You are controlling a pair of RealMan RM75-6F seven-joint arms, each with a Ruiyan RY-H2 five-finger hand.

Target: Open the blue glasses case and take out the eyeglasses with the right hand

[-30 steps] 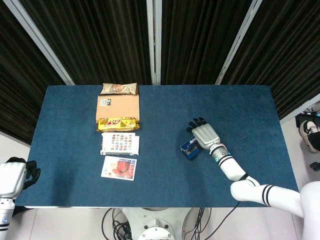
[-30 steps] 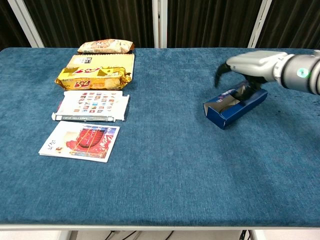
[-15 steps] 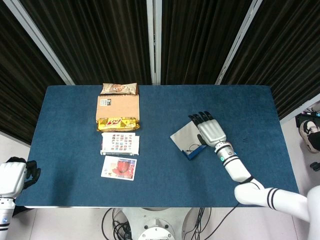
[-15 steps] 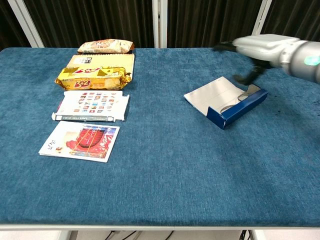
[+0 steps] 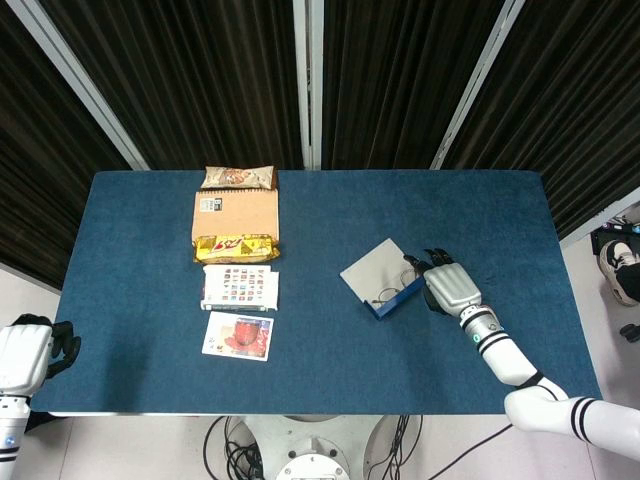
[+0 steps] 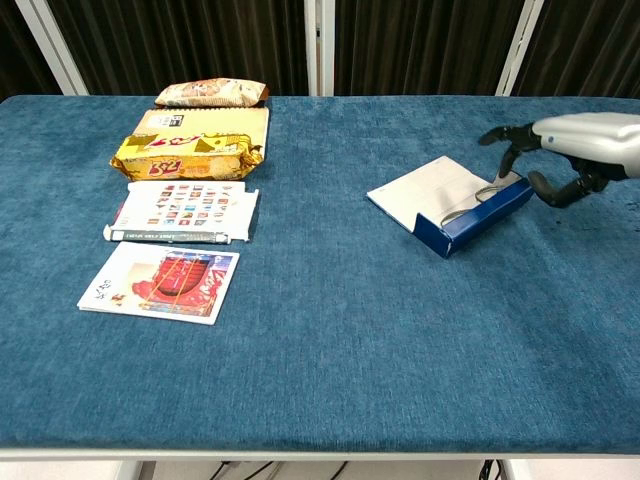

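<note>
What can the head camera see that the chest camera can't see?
Only the head view shows the left robot hand, hanging off the table's corner, plus the floor and a shoe on the right. Only the chest view shows the open blue glasses case from the side, so its blue wall shows with the eyeglasses tucked behind it. Both show the right robot hand beside the case holding nothing, the snack packets, and the picture cards on the blue table.
</note>
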